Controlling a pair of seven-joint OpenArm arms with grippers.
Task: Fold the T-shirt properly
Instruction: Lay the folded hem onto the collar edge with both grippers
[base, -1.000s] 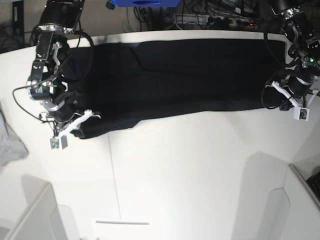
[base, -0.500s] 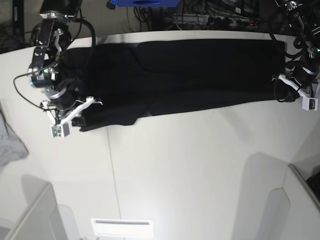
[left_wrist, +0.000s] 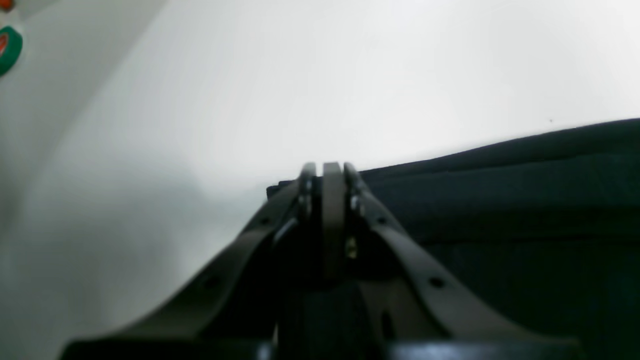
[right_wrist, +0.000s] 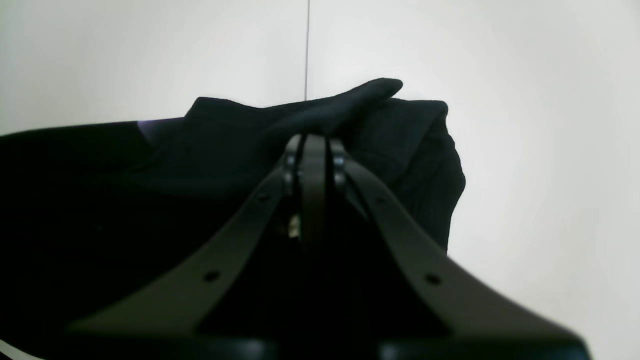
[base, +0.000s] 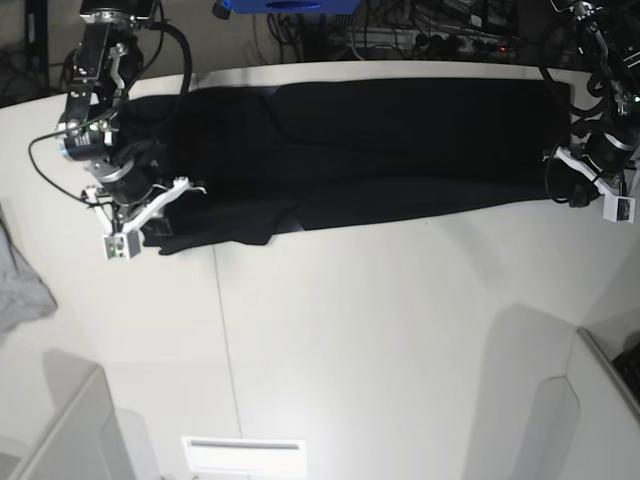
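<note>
Base view shows bare white table (base: 380, 340) nearest the camera, and beyond it the black T-shirt (base: 380, 150) stretched flat in a long band along the far edge. At its ends sit the two arms — the right pincer (base: 150, 222) with its jaws pressed together on a bunched fold of the shirt (right_wrist: 310, 130), the left pincer (base: 582, 190) likewise closed, pinching the hem corner (left_wrist: 330, 172). A grey cloth (base: 20, 285) lies apart at the table's side.
</note>
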